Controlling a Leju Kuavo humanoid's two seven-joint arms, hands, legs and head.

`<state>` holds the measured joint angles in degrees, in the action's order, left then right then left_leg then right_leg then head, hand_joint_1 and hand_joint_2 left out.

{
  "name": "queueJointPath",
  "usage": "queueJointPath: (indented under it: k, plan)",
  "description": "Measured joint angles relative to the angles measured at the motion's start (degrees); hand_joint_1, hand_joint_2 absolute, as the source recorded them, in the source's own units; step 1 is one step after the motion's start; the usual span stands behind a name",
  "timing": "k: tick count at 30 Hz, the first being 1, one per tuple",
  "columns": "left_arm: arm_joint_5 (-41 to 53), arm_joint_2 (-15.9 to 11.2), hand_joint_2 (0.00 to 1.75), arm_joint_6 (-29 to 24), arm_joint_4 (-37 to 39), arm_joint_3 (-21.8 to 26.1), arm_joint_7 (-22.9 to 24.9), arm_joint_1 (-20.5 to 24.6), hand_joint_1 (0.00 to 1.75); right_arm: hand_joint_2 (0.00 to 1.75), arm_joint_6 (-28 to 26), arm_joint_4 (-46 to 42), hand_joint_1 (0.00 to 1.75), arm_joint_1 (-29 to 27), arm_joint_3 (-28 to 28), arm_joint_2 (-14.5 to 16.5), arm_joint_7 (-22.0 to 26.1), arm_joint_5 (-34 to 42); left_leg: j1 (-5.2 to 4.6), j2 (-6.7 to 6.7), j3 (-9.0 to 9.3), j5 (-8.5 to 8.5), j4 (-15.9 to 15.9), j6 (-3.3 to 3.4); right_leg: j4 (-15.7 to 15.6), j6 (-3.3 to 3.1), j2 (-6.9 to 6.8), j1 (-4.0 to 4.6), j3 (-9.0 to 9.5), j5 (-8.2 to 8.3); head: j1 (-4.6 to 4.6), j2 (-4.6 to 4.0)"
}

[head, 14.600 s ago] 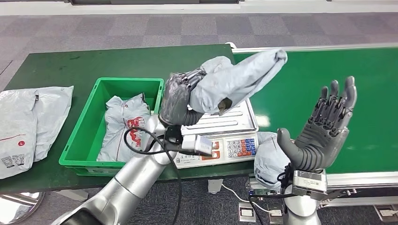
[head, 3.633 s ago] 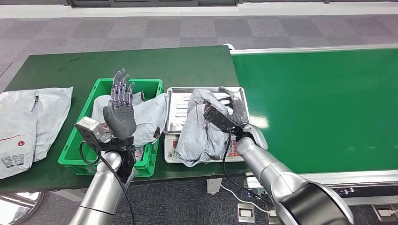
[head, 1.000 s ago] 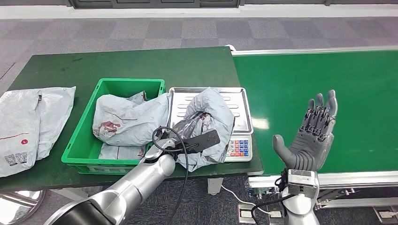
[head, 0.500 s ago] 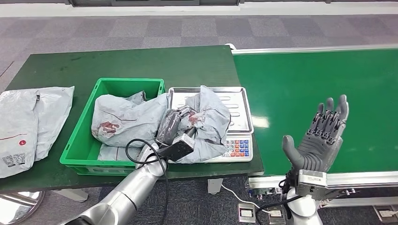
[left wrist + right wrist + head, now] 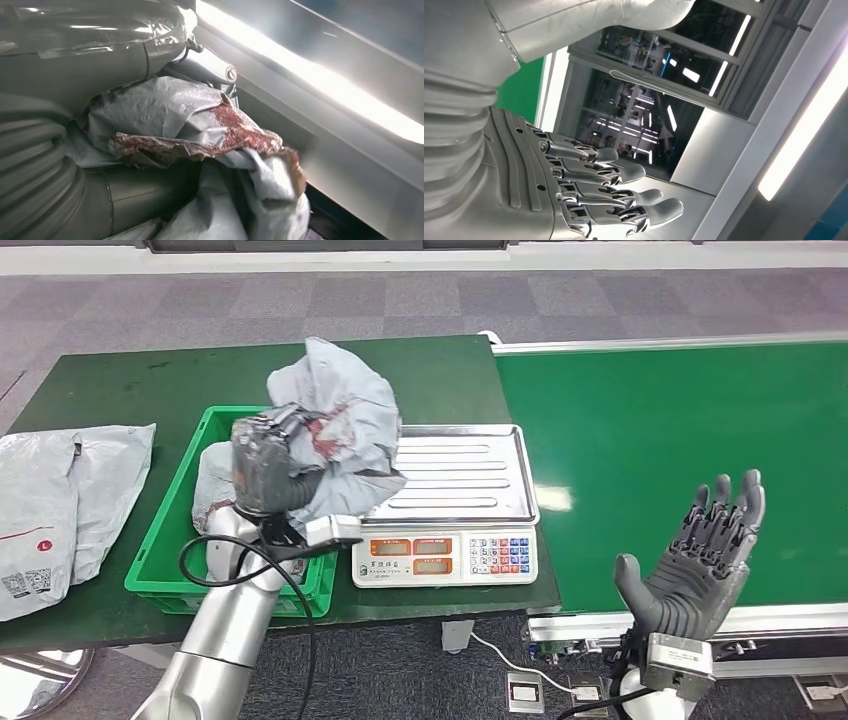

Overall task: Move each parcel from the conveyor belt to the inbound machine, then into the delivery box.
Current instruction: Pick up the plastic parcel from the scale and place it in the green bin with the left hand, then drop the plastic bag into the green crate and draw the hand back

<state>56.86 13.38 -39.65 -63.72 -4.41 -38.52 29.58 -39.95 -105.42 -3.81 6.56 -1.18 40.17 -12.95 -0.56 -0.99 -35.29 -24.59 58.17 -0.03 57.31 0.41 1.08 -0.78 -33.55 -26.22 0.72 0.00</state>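
Your left hand grips a crumpled grey parcel with red printing and holds it raised above the seam between the green delivery box and the weighing scale; in the left wrist view the same parcel is bunched against the palm, its red-marked folds pressed between the thumb and the ribbed cover of that hand. The silver left arm rises from below, a black cable looped beside it. Under the lifted parcel, another grey parcel lies inside the delivery box, partly hidden by the hand. The scale's steel tray is bare, and its display and coloured keypad face you. Your right hand is held up, palm turned inward, fingers spread and holding nothing, in front of the near edge of the green conveyor belt; the right wrist view shows its fingers extended and apart against ceiling lights and windows. At the far left of the dark green table, flat grey mailer bags lie beside the box, overhanging the table's near edge.
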Motion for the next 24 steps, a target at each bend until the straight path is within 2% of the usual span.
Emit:
queueJointPath:
  k: [6, 8, 11, 14, 17, 19, 24]
  plan:
    - [1.38, 0.45, 1.75, 0.0, -1.63, 6.24, 0.57, 0.0, 1.75, 1.75, -0.02, -1.17, 0.0, -0.99, 0.0, 0.01, 0.0, -0.09, 0.0, -0.12, -0.01, 0.01, 0.0, 0.01, 0.0, 0.0, -0.09, 0.0, 0.05, 0.0, 0.0, 0.0]
    - [5.39, 0.31, 1.75, 0.03, -1.39, 7.58, 5.02, 0.45, 1.75, 1.75, -0.02, -1.46, 0.0, -1.3, 0.0, 0.01, 0.0, -0.11, 0.0, -0.12, -0.02, 0.01, 0.0, 0.02, 0.0, 0.0, -0.09, -0.01, 0.05, 0.0, 0.0, 0.0]
    - [11.87, -2.01, 1.75, 1.78, 3.63, 9.32, 18.56, 3.62, 1.75, 1.75, 0.0, -2.21, 0.0, -2.2, 0.0, 0.01, 0.0, -0.2, 0.0, -0.08, -0.01, 0.0, 0.0, 0.01, -0.01, 0.0, -0.06, -0.01, 0.03, 0.0, 0.01, 0.0]
    - [14.71, -5.82, 1.75, 8.92, 12.39, 9.64, 30.96, 7.58, 1.75, 1.75, 0.83, -2.92, 0.0, -3.2, -0.04, 0.0, -0.01, -0.28, 0.01, 0.18, 0.03, 0.0, 0.0, -0.02, 0.01, -0.07, 0.17, 0.01, -0.06, 0.05, 0.01, 0.0]
    - [18.25, -8.61, 1.75, 20.34, 20.13, 9.38, 39.49, 10.0, 1.75, 1.75, 3.21, -3.22, 0.0, -3.86, -0.82, 0.01, -0.03, -1.03, 0.03, 0.27, 0.04, 0.03, 0.0, -0.05, 0.04, -0.1, 0.22, 0.03, -0.07, 0.07, 0.01, 0.0]
    - [19.53, -9.75, 1.75, 24.71, 23.94, 8.83, 41.73, 10.91, 1.75, 1.75, 4.25, -3.23, 0.0, -3.9, -1.39, 0.03, -0.03, -1.69, 0.04, 0.21, 0.04, 0.05, 0.0, -0.07, 0.06, -0.1, 0.19, 0.03, -0.03, 0.07, 0.01, 0.0]
    - [20.06, -11.19, 1.75, 30.09, 29.63, 7.83, 42.42, 13.09, 1.75, 1.75, 5.08, -3.23, 0.0, -3.88, -1.96, 0.25, -0.03, -2.26, -0.01, 0.17, 0.06, -0.01, 0.0, -0.01, 0.04, -0.07, 0.14, -0.02, 0.03, 0.04, 0.01, 0.0]
